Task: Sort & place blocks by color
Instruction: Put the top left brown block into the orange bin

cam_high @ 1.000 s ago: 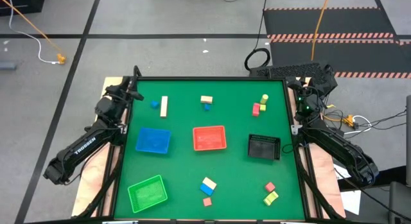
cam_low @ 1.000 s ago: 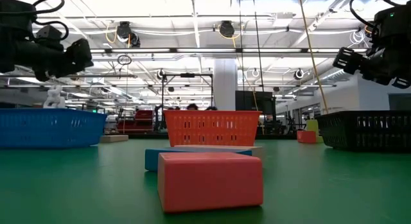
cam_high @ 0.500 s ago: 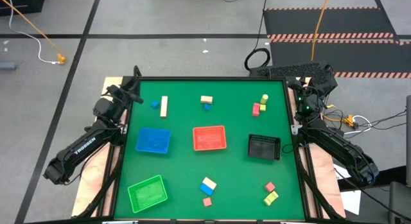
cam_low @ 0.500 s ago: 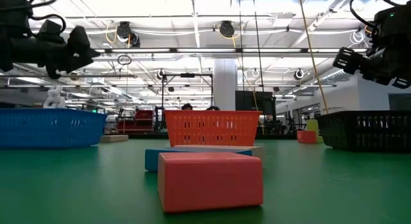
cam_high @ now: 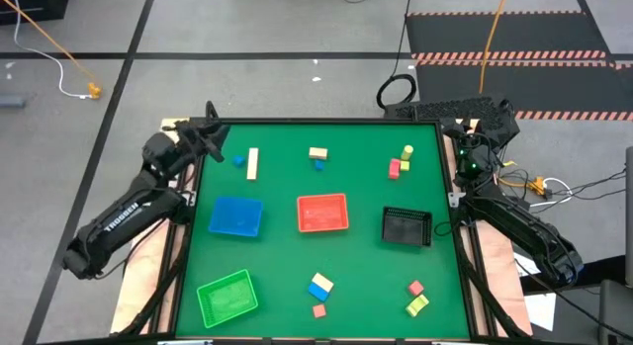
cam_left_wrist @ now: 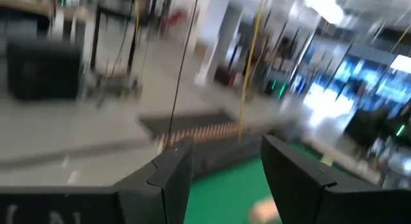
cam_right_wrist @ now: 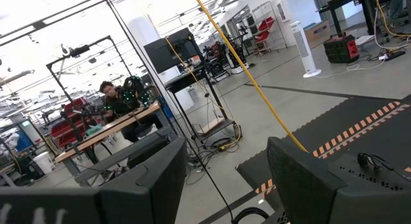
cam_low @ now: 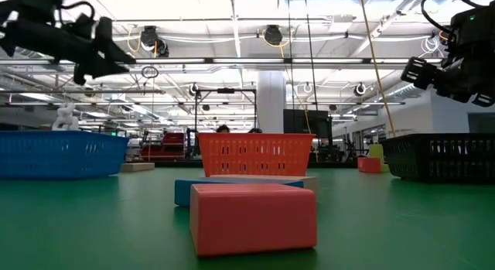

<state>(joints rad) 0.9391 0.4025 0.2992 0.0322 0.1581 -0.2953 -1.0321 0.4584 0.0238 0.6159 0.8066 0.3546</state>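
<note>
We've got the left gripper (cam_high: 210, 137) up over the table's (cam_high: 356, 276) far left corner, fingers spread and holding nothing. The right gripper (cam_high: 465, 137) waits at the far right corner, also released. The blocks (cam_high: 318, 157) lie scattered along the far edge and the near edge, none in the blue tray (cam_high: 235, 215), red tray (cam_high: 322, 213), green tray (cam_high: 227, 296) or black tray (cam_high: 406, 226).

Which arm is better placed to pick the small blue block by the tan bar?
Left. The left gripper, fingers open, sits at the table's far left corner near the blue block; the right gripper waits at the opposite edge.
</note>
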